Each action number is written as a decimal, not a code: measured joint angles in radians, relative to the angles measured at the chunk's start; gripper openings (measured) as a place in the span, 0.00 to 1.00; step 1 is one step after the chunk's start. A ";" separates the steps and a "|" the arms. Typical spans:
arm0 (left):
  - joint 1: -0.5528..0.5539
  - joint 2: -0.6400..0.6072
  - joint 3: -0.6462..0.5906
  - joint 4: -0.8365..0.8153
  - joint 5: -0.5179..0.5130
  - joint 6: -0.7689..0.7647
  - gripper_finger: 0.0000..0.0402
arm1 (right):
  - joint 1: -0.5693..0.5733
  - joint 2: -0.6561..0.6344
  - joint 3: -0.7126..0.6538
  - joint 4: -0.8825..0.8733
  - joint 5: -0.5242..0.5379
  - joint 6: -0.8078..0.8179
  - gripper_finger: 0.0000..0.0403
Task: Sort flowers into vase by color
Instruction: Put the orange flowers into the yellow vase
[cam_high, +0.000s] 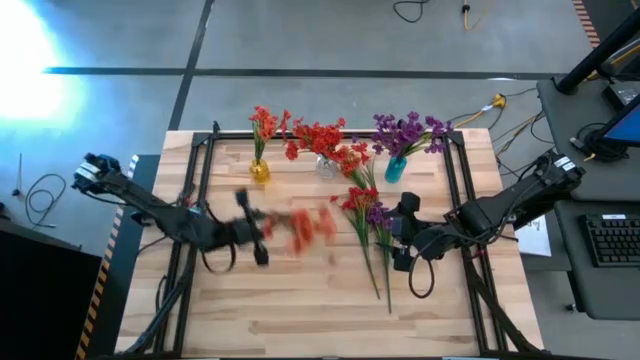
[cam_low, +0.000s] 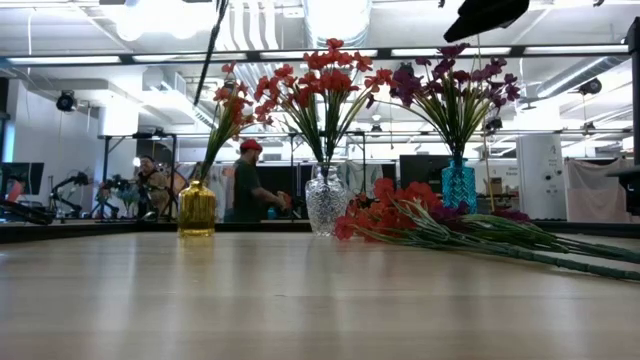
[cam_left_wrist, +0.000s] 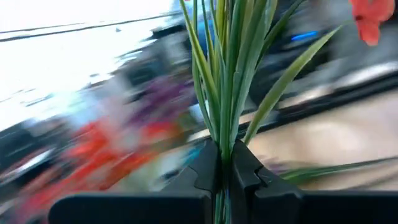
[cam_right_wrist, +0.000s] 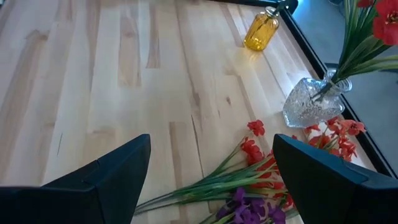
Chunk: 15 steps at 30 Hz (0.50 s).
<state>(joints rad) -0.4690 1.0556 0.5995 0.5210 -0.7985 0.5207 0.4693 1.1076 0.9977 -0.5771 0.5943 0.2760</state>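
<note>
The left gripper (cam_left_wrist: 225, 177) pinched a red sprig's (cam_high: 305, 226) stems, carrying it toward the clear vase (cam_high: 326, 166) at twelve o'clock; the right gripper (cam_right_wrist: 211, 180) waited wide above the loose flowers (cam_right_wrist: 252, 186).

- We see a robotics lab or workshop: exposed ducts (cam_low: 335, 18) and strip lights overhead.
- Cables (cam_high: 505, 105) cross a concrete floor (cam_high: 330, 35).
- A keyboard (cam_high: 612, 240) sits beside the table (cam_high: 300, 300).
- People (cam_low: 250, 180) work behind.

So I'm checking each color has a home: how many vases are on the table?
3, in a row along the far edge: a yellow vase toward the left arm's side, a clear vase in the middle, and a blue vase toward the right arm's side.
</note>
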 joint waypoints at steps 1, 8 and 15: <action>0.024 -0.031 -0.054 0.056 -0.044 0.020 0.00 | 0.000 0.000 0.000 0.005 0.000 0.000 0.82; 0.240 -0.174 -0.336 0.462 -0.030 0.083 0.00 | -0.001 0.000 0.000 0.036 0.067 -0.002 0.82; 0.441 -0.229 -0.459 0.678 0.047 0.081 0.00 | -0.005 0.001 0.000 0.039 0.087 0.012 0.82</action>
<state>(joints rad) -0.0283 0.8261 0.1402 1.1988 -0.7511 0.6015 0.4641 1.1084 0.9977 -0.5384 0.6815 0.2882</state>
